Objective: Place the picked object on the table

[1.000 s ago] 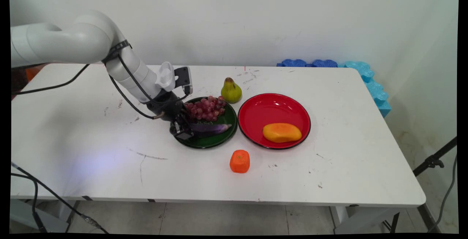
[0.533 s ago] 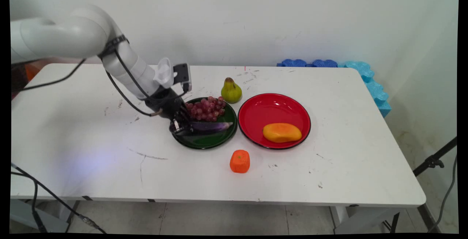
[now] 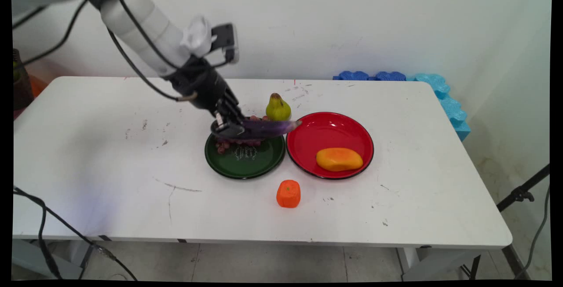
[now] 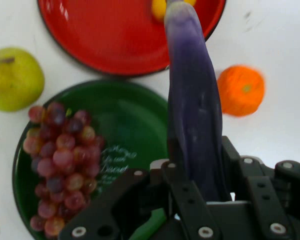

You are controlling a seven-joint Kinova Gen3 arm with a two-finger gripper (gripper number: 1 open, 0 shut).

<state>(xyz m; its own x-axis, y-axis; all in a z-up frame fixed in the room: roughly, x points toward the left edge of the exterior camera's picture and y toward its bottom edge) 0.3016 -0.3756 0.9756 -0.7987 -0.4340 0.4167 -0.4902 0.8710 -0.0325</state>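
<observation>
Eggplant [image 3: 264, 128] update: clamped at its thick end in the gripper [image 3: 226, 126], jaws closed tight around it with nothing else caught in between. Looks to be held up in the air and not resting on anything, judging from the hand view, where the purple body [image 4: 192, 100] sticks straight out from the gripper [image 4: 197, 175] with the dishes well below it.

Sitting roughly level above the back half of the green plate [image 3: 246, 175], with the tip pointing at the red plate [image 3: 325, 133] and reaching about to its near rim. Can't tell from the main view whether the tip is actually past that rim.

So far as anything shows: picked up, yes; set down anywhere, no. Grapes [image 3: 220, 146] on the green plate, partly hidden under the eggplant in the main view and plain to see in the hand view [image 4: 60, 165]. Mango [image 3: 339, 158] alone on the red plate. Pear [image 3: 278, 109] just behind the green plate, on the table [image 3: 110, 168]. Orange [image 3: 288, 194] out front, near both plates and touching neither.

Pose-wise: coming in from the upper left, forearm sloping down to the right, wrist raised well above the table, fingers angled down and to the right toward the plates.
</observation>
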